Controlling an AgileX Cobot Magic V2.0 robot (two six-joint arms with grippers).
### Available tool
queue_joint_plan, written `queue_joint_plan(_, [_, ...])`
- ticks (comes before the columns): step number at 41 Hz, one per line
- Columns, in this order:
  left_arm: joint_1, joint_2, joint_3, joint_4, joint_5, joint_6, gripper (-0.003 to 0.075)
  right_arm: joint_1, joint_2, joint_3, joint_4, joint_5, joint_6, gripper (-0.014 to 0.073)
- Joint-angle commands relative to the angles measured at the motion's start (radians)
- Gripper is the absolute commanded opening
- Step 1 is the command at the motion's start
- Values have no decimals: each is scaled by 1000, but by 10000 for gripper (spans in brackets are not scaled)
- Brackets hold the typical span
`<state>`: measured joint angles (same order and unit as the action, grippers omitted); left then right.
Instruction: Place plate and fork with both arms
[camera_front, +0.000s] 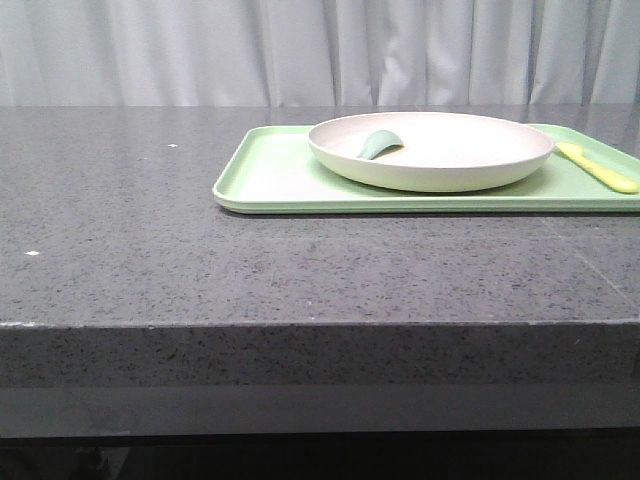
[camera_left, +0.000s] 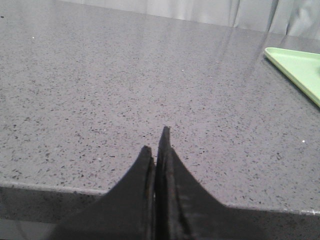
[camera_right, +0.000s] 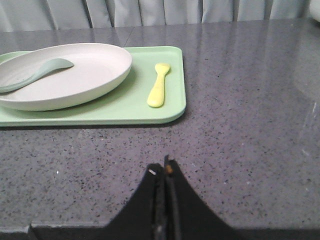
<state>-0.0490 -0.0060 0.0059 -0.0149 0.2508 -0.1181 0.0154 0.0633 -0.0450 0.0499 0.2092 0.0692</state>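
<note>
The cream-white plate (camera_front: 432, 150) sits on a light-green tray (camera_front: 270, 180) at the back right of the table; it also shows in the right wrist view (camera_right: 65, 75). The pale-yellow fork (camera_front: 598, 166) lies on the tray right of the plate, also in the right wrist view (camera_right: 158, 91). A grey-green spoon (camera_front: 377, 145) rests in the plate. My left gripper (camera_left: 156, 145) is shut and empty over the table's front edge, well left of the tray. My right gripper (camera_right: 162, 167) is shut and empty at the front edge, short of the tray. Neither gripper shows in the front view.
The grey speckled stone table (camera_front: 150, 230) runs to a front edge (camera_front: 300, 325). A tray corner (camera_left: 295, 62) shows in the left wrist view. A grey curtain (camera_front: 300, 50) hangs behind the table.
</note>
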Motion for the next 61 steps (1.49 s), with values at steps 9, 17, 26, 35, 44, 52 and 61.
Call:
queue_joint_plan(9, [1,-19,2,-8,-87,-1,-18,-1,-93,68,-12,-99,-7,-67])
queue_joint_plan(17, [1,-19,2,-8,-87,-1,-18,-2,-92,68,-14,-90,-7,-67])
queue_joint_plan(26, [1,-19,2,-8,-87,-1,-18,-2,-92,68,-14,-90,-7,-67])
queue_joint_plan(35, [1,-19,2,-8,-87,-1,-18,-2,-92,68,-14,-90,-7,-67])
queue_joint_plan(44, [1,-19,2,-8,-87,-1,-18,-2,-92,68,-14,-90,-7,-67])
queue_joint_plan(52, [1,-19,2,-8,-87,-1,-18,-2,-92,68,-14,-90,-7,-67])
queue_joint_plan(61, [1,-19,2,-8,-87,-1,-18,-2,-92,68,-14,-90,-7,-67])
